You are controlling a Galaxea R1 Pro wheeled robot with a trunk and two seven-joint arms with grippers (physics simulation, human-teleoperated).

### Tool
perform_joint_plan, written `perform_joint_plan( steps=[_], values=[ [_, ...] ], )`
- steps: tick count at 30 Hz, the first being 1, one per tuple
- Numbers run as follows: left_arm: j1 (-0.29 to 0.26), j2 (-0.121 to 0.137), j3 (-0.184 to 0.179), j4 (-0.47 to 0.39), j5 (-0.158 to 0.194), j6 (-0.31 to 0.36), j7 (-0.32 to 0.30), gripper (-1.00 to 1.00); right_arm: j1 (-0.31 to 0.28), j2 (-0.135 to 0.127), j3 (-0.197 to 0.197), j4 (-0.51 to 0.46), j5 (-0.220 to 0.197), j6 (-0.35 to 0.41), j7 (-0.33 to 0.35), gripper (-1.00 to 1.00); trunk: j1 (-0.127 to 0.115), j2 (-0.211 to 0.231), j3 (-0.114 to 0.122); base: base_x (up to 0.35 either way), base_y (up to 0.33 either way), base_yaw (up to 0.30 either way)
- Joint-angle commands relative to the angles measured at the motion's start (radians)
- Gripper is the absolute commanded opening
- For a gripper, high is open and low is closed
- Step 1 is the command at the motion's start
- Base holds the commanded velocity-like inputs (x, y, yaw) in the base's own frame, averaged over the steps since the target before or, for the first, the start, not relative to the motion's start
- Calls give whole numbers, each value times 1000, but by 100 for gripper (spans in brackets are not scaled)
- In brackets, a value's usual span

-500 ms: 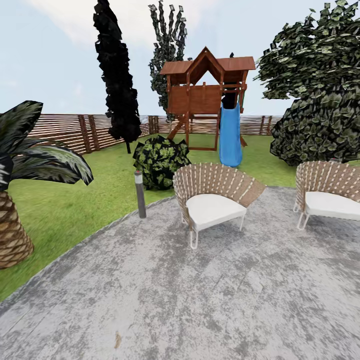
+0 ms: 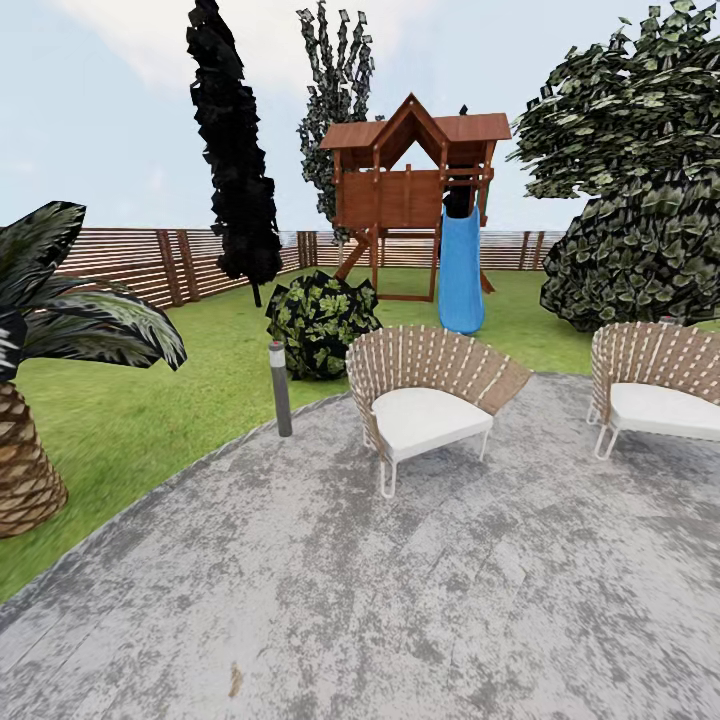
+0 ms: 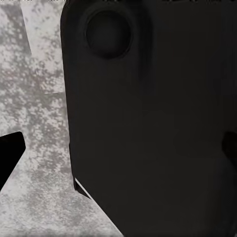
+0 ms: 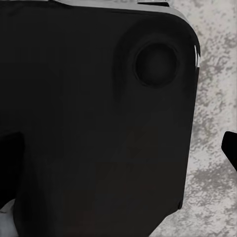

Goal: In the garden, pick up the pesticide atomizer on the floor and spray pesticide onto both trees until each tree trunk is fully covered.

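I stand on a grey paved patch [image 2: 400, 600] in the garden, with green grass floor [image 2: 130, 410] beyond its curved edge. The pesticide atomizer is out of view, and so are the two trees' trunks. In the left wrist view my left gripper [image 3: 120, 153] hangs open over the paving, a dark fingertip [image 3: 10, 160] at each side edge, with a black part of my own body [image 3: 158, 123] right in front of it. My right gripper [image 4: 118, 153] is likewise open, both fingertips [image 4: 230, 148] showing, facing the same kind of black body panel [image 4: 98, 113].
Two wicker chairs [image 2: 430, 400] [image 2: 655, 390] with white cushions stand on the paving ahead. A short grey lamp post [image 2: 281, 388] marks its edge. A scaly palm [image 2: 25, 470] is at left, with a round bush [image 2: 320, 322], black cypress [image 2: 235, 150], playhouse with blue slide [image 2: 460, 270], slat fence [image 2: 130, 262] and big shrubs [image 2: 640, 240] further off.
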Motion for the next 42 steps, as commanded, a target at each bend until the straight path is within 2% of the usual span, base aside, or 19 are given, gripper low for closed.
perform_joint_plan(
  steps=[1,8,16,17,21,25,29,31,33,39,42],
  values=[
    [0,0,1,-3,0,0,0,100,0,0,0,0,0,0,0,100,0,0,-1,0,0,0],
    [-6,16,0,-24,-2,-18,1,100,-1,-12,3,-32,2,-26,0,100,0,0,-1,0,0,0],
    [-25,32,1,-62,-2,-62,15,100,-2,-57,1,-77,2,-71,-2,100,0,0,-1,0,0,0],
    [-43,34,1,-175,-2,-182,15,100,-2,-90,0,-304,2,-136,-2,100,0,0,-1,0,0,0],
    [-92,38,2,-276,-1,-181,15,100,-3,-98,-2,-443,0,-143,-2,100,0,0,-1,0,0,0],
    [-151,38,1,-308,-1,-181,12,100,-12,-99,-4,-529,0,-182,-2,100,0,0,-1,0,0,0],
    [-221,40,2,-314,2,-179,10,100,-47,-99,-5,-569,0,-226,-1,100,0,0,-1,0,0,0],
    [-234,40,2,-314,3,-183,11,100,-72,-100,-4,-571,1,-234,1,100,0,0,-1,0,0,0],
    [-232,40,2,-312,4,-189,9,100,-78,-100,-2,-568,3,-236,4,100,0,0,-1,0,0,0],
    [-233,40,4,-302,6,-283,12,100,-85,-98,4,-543,19,-239,5,100,0,0,-1,0,0,0],
    [-233,40,4,-301,7,-298,14,100,-86,-96,3,-510,24,-239,3,100,0,0,-1,0,0,0]
  ],
)
